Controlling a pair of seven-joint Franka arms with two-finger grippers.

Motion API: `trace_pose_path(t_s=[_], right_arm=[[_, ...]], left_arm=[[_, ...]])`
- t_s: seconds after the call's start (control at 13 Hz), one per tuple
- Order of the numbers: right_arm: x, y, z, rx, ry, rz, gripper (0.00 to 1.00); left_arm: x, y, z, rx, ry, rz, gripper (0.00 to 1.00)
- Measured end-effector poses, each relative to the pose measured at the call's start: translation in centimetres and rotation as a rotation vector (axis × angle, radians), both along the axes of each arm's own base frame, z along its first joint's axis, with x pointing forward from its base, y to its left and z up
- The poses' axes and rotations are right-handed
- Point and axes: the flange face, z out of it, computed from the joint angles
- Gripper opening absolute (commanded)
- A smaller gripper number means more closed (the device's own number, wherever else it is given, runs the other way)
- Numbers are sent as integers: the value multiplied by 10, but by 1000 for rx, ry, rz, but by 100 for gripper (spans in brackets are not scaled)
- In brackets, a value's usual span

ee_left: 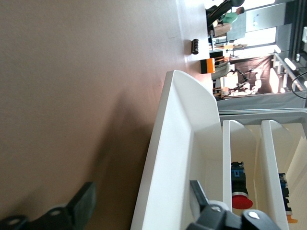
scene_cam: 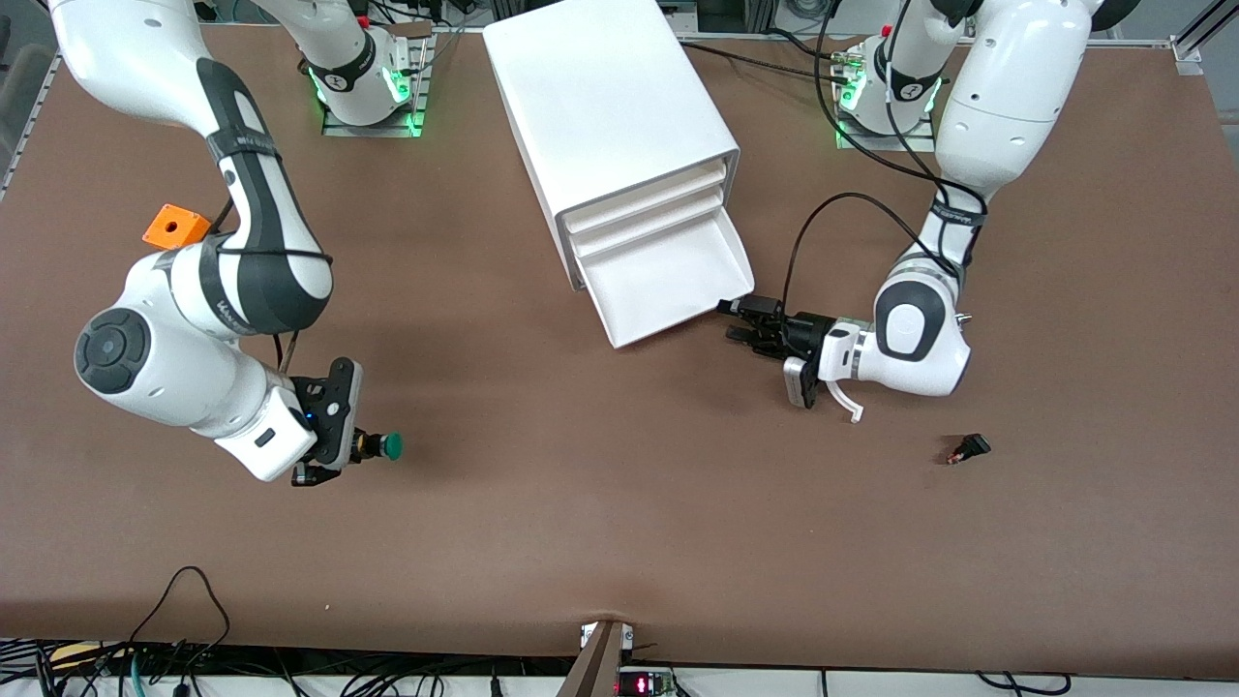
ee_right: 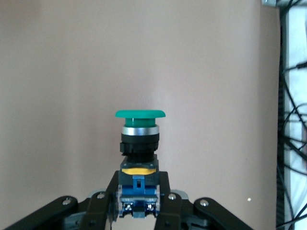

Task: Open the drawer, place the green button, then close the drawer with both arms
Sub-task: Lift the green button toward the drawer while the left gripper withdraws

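Note:
The white cabinet stands at the table's middle with its lowest drawer pulled out and showing nothing inside. My left gripper is at the drawer's front corner toward the left arm's end. In the left wrist view it is open, one finger outside the drawer's front wall and one inside. My right gripper is shut on the blue-yellow rear end of the green-capped button, high over the table toward the right arm's end. The right wrist view shows the button between the fingers.
An orange cube with a hole lies beside the right arm's elbow. A small black part with a reddish tip lies nearer the front camera than the left gripper. An upper drawer holds a red-capped button. Cables hang along the front edge.

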Motion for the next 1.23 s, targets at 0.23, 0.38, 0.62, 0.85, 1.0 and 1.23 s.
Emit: trace_pose_path(t_s=[0.23,0.38,0.62,0.85,1.0,1.23], right_arm=[[-9,36,14,41,-11,58,32],[-23,78,21,79,-2,122,32],[-49,139,27,75,0,228,29],[-83,205,26,26,-10,337,29],[-98,231,25,1,-19,384,29],[-111,249,24,-8,-8,418,29]], left_arm=[[17,5,42,113,-5,-40,100],[22,10,65,207,-9,-70,100],[33,21,105,406,-16,-98,100],[40,25,148,541,15,-104,100],[48,28,178,655,50,-93,100],[58,32,230,857,67,-37,100]])
